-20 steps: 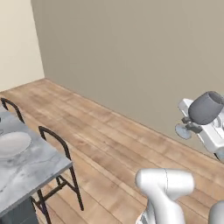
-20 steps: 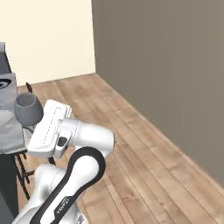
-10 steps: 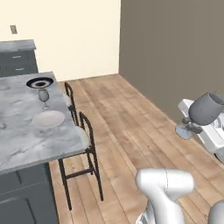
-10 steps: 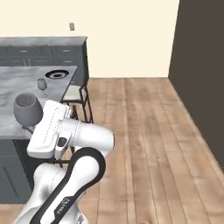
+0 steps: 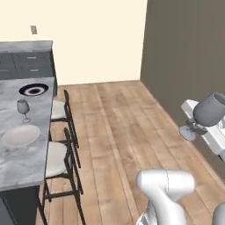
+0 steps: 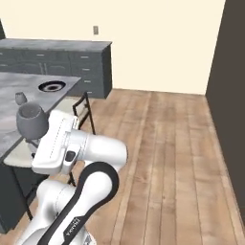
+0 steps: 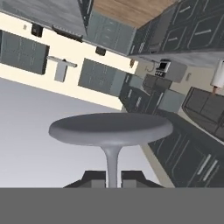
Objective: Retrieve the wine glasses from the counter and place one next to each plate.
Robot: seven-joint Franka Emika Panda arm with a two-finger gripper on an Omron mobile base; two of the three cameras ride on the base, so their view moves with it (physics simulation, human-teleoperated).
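Observation:
My gripper (image 7: 113, 177) is shut on the thin stem of a smoky-grey wine glass (image 5: 211, 110). The glass lies tilted at the right of the left base view, with its round foot (image 7: 111, 127) broad before the hand camera. The same glass (image 6: 32, 121) juts out at the left of the right base view. On the marble island (image 5: 17, 162) a second wine glass (image 5: 23, 107) stands upright between the dark plate (image 5: 34, 89) and the off-white plate (image 5: 21, 135). The dark plate (image 6: 51, 86) and the standing glass (image 6: 20, 98) also show from the right.
Two dark stools (image 5: 59, 156) stand along the island's right side. A grey-topped counter on dark grey cabinets (image 6: 57, 60) runs along the cream back wall. A dark wall (image 5: 189, 57) closes the right. Wood floor (image 6: 167, 143) lies open between island and wall.
The whole picture has swung as the base turned: the island with plates and glass has come into view on the left. The held glass stays in my shut gripper.

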